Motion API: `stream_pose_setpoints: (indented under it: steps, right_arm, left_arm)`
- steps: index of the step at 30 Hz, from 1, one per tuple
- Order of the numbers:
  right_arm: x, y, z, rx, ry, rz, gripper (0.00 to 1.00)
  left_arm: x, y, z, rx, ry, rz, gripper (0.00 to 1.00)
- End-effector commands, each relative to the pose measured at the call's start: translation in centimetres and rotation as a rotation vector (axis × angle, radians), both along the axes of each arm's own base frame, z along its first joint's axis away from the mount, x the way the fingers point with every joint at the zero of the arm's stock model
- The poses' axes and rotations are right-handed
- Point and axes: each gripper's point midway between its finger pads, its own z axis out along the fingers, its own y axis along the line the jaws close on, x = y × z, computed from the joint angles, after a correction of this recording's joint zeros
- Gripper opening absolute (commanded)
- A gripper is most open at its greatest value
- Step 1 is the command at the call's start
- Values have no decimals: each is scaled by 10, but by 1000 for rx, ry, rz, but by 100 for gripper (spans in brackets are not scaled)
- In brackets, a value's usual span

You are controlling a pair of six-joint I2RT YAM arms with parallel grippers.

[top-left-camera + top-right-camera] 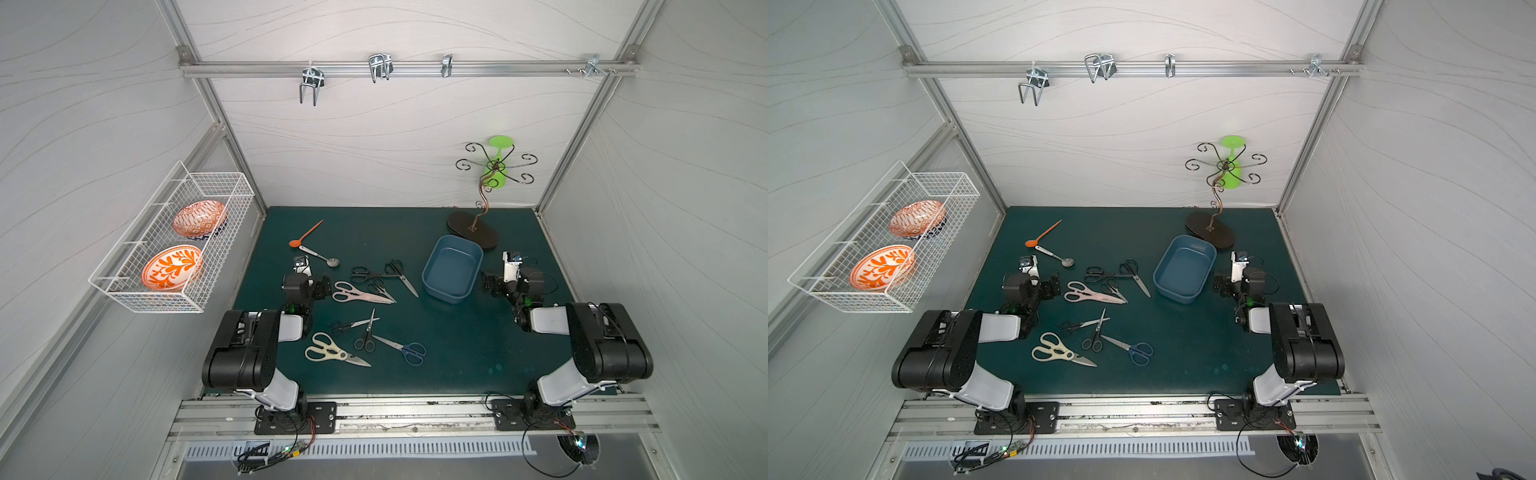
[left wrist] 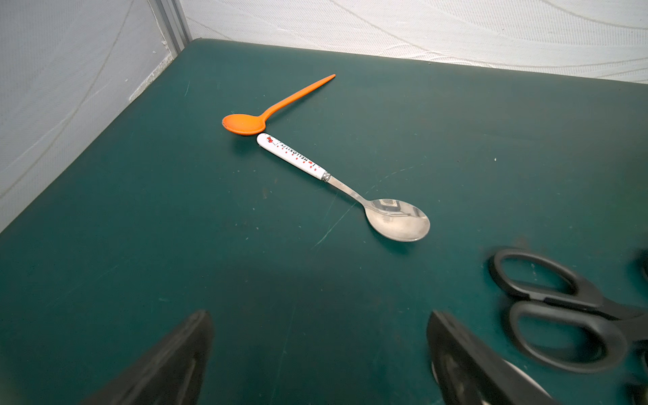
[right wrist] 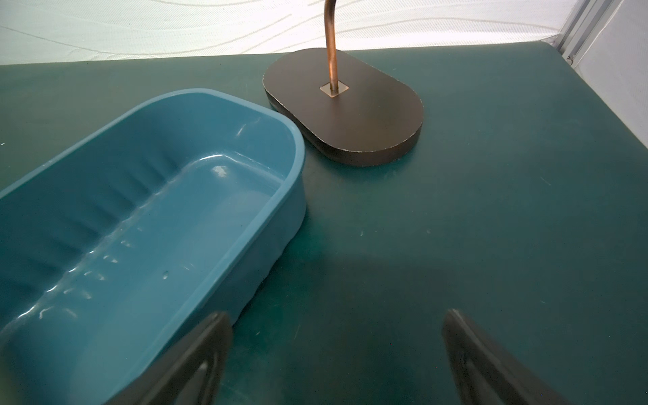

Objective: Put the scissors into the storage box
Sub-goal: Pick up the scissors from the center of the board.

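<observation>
orange spoon (image 1: 305, 237) | metal spoon (image 1: 320, 256) | wire basket (image 1: 174, 237) | hook stand (image 1: 473, 230)

- My left arm (image 1: 245, 345) sits folded at the elbow, forearm reaching forward, wrist tipped down.
- My left gripper (image 2: 321, 315) has its jaws spread wide, with nothing between them.
- My right arm (image 1: 606, 345) mirrors that pose, elbow raised and wrist low.
- My right gripper (image 3: 338, 315) also gapes wide and holds nothing.
</observation>
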Motion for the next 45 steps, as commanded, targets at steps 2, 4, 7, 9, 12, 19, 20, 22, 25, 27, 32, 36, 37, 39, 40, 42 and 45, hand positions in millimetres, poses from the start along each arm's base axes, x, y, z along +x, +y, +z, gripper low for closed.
stream_pose_setpoints:
  steps: [2,4,7,9,12,19,20,22,25,27,32,36,37,39,40,42,45]
  right_arm:
    - [2,-15,26,-6,-36,-90,99]
    - [3,-20,41,-35,-17,-136,99]
    - [5,-9,69,-62,-7,-122,97]
    - [5,11,87,-72,5,-59,96]
    - [-5,53,105,-100,68,63,93]
    - [-82,149,110,-275,228,348,91]
    - [-95,157,108,-276,256,374,89]
    - [-129,178,99,-290,317,457,87]
    - [-175,200,77,-324,412,583,80]
    - [-200,210,61,-340,474,656,74]
    - [-226,213,28,-409,599,708,63]
    - [-239,224,5,-437,688,810,52]
    - [-239,226,-1,-452,700,817,50]
    - [-236,227,-12,-483,711,816,48]
    - [-234,228,-16,-495,709,818,47]
    - [-232,229,-22,-510,703,828,47]
    - [-229,232,-28,-525,709,824,42]
  left_arm:
    - [12,6,40,37,-41,58,100]
    - [11,7,53,44,-26,68,100]
    - [9,15,74,16,-48,153,100]
    - [5,17,75,-45,4,207,100]
    - [2,5,76,-123,72,205,100]
    - [-10,-28,67,-288,238,172,100]
    - [-11,-31,64,-297,265,161,100]
    - [-10,-37,57,-313,327,146,100]
    - [-5,-49,49,-348,411,111,100]
    - [-2,-57,45,-388,438,91,100]
    - [-1,-65,43,-454,453,89,99]
    - [-1,-65,40,-459,467,98,99]
    - [-1,-65,39,-466,470,100,99]
    - [-1,-65,40,-473,467,101,99]
    - [0,-65,40,-476,465,103,99]
    - [0,-63,40,-476,465,108,99]
    - [1,-61,38,-493,466,117,99]
